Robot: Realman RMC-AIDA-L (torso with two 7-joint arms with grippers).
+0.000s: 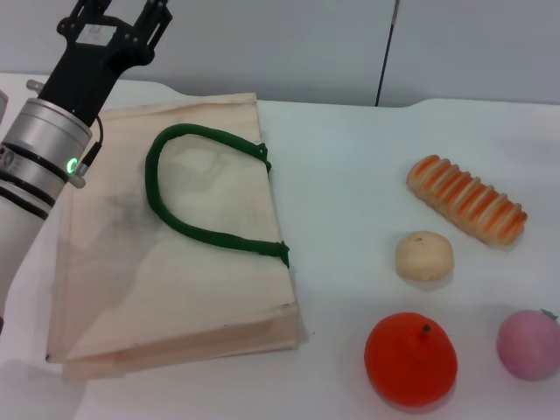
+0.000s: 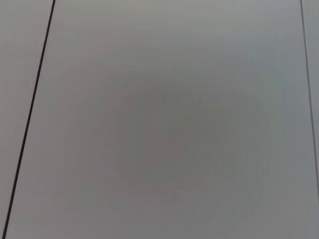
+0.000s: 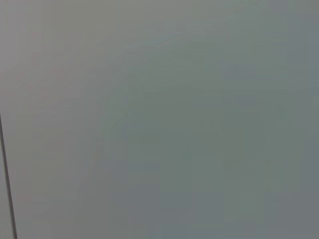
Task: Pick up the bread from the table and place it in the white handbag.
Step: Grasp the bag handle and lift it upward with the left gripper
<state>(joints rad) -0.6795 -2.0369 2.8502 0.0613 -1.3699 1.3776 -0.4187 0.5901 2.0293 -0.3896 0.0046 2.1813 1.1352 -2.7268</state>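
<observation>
The bread (image 1: 466, 199), a ridged loaf with orange and cream stripes, lies on the white table (image 1: 350, 157) at the right. The white handbag (image 1: 175, 271), a flat cream tote with dark green handles (image 1: 203, 233), lies on the left half of the table. My left gripper (image 1: 118, 22) is raised at the far left above the bag's back corner, far from the bread; its tips run past the picture's top edge. My right gripper is out of view. Both wrist views show only a plain grey wall.
A small round beige bun (image 1: 424, 255) lies just in front of the bread. An orange (image 1: 411, 359) and a pink round fruit (image 1: 529, 344) sit near the table's front right. A grey wall stands behind the table.
</observation>
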